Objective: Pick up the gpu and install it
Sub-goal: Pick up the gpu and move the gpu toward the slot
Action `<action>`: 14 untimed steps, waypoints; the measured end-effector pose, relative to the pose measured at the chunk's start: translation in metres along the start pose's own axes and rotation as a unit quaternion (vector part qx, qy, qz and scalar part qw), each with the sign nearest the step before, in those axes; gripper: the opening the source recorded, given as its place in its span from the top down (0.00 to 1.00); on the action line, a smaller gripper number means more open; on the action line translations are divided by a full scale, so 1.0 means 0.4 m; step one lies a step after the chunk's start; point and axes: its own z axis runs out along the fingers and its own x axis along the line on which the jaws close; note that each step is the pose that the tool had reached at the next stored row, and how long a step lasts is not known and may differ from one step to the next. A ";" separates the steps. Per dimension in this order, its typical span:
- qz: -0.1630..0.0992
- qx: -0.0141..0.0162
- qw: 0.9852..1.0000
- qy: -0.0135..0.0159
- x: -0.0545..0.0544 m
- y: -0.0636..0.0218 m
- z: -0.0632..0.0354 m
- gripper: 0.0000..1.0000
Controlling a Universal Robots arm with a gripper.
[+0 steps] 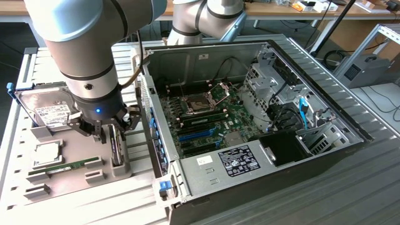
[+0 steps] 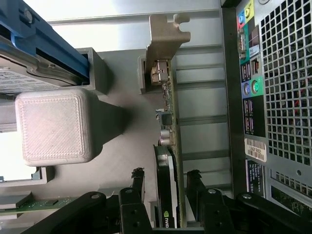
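pincer (image 2: 165, 179) part open astride upright gpu (image 2: 171, 136), w/ gap on both sides

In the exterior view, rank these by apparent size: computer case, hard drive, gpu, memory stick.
1. computer case
2. hard drive
3. gpu and memory stick: unranked. Both look like thin strips, and the gpu stands edge-on, partly hidden by the end effector.

Robotics lab: arm (image 1: 87, 56), opened computer case (image 1: 187, 58)
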 end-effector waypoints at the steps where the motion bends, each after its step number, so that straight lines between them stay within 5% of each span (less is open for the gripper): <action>1: 0.000 0.000 1.000 0.000 0.000 0.000 0.000 0.52; 8: 0.000 0.000 1.000 0.000 -0.004 -0.004 0.000 0.52; 10: 0.000 0.000 1.000 0.000 -0.004 -0.004 0.000 0.67; 14: -0.003 0.000 1.000 0.000 -0.004 -0.005 0.000 0.67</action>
